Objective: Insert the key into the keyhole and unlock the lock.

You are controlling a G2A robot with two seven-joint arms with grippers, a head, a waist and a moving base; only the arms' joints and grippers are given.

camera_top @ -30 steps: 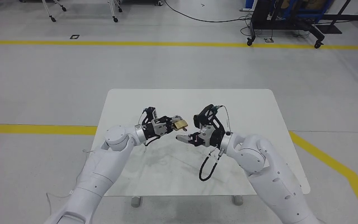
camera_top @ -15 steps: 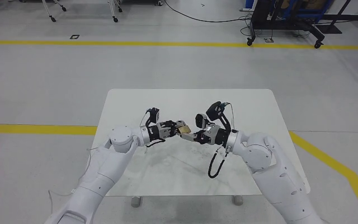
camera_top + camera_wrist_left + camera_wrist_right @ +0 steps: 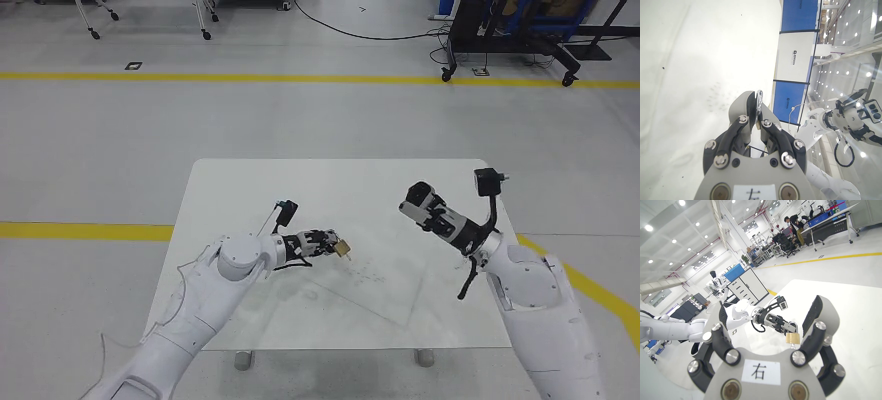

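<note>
Hanging lock, shackle (seemingly) between jaws

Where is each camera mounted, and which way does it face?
Top view: above the arms, looking down on the white table; both arms show.
Left wrist view: on the left wrist, facing along the left gripper towards the other arm.
Right wrist view: on the right wrist, facing past the right gripper at the padlock.
Shared: top and right wrist views both show the padlock.
</note>
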